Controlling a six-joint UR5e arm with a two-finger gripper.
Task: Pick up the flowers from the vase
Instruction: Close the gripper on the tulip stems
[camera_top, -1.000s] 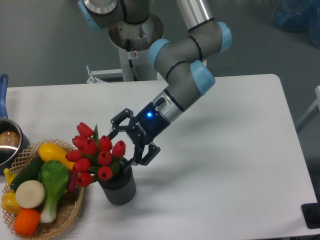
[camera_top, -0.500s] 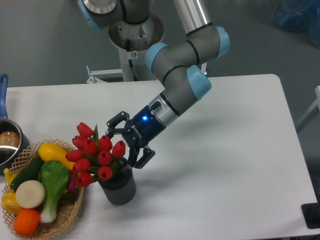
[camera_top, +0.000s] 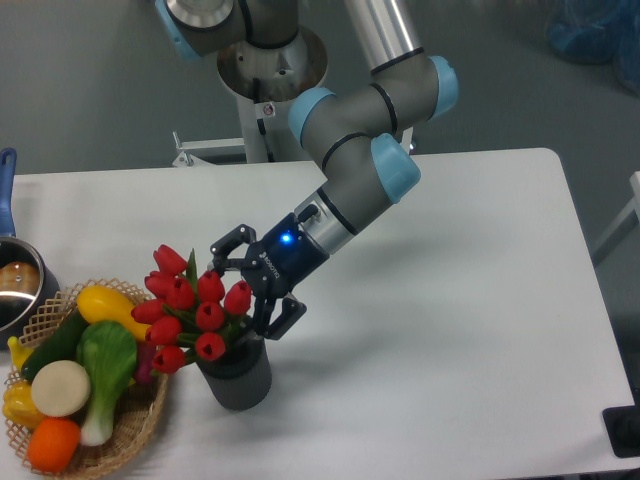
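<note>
Flowers (camera_top: 195, 315) stand in the vase (camera_top: 238, 372) near the front left of the table (camera_top: 470, 330), a tied bunch of red closed tulips whose heads lean up and out toward ten o'clock from the dark ribbed cup, so the bunch's long axis runs tilted from the cup's mouth toward the upper left. Just beside the vase at nine o'clock sits a wicker basket (camera_top: 140, 425) of toy vegetables, touching or nearly touching it; which, I cannot tell. The gripper (camera_top: 246, 292) comes in from the bouquet's three o'clock side, its fingers spread wide and closed on nothing, one finger up by the topmost right-hand bloom and the other down near the vase rim. The blooms lie at about nine o'clock from the open jaws, at their mouth or just inside it; whether either finger touches a petal is not clear. As I judge it, the grasp depends on the jaws straddling the bunch across its axis, low enough to catch stems rather than heads, before any lift.
</note>
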